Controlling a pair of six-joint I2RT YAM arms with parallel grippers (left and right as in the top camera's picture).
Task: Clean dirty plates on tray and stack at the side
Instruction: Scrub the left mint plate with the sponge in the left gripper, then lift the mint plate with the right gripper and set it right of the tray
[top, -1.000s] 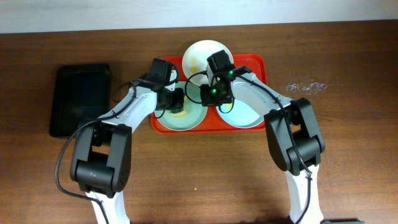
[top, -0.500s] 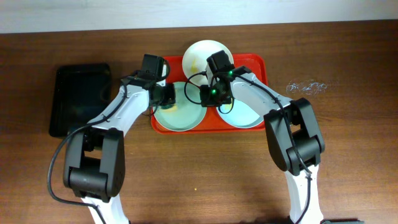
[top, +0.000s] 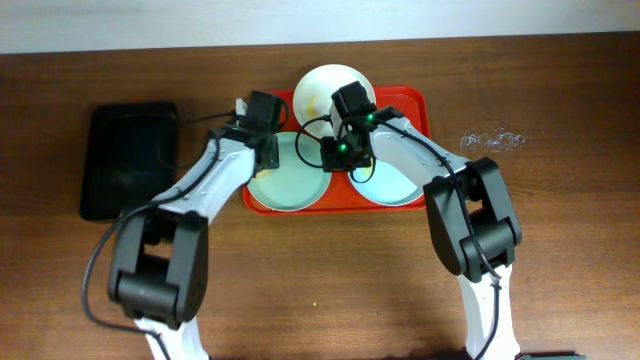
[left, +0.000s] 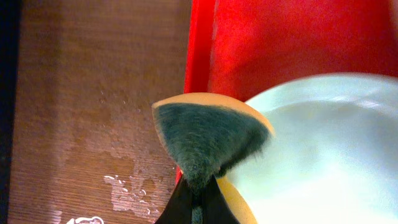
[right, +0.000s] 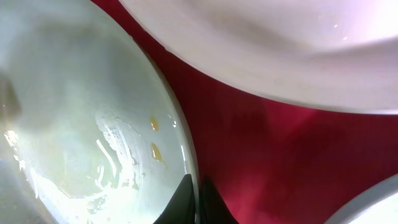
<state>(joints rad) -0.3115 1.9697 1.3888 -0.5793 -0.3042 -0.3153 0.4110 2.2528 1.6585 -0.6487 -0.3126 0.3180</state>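
while left gripper (left: 196, 194) pinches the sponge (left: 208, 140), right gripper (right: 196, 194) clamps a plate (right: 81, 124) (pale green).

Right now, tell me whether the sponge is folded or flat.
Folded: the left gripper pinches the sponge at its base, curling the yellow backing around the green scrub face.

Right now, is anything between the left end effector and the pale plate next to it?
Just the sponge the left end effector grips; it sits at the pale plate's rim, by the red tray's edge. Nothing else visible is in between.
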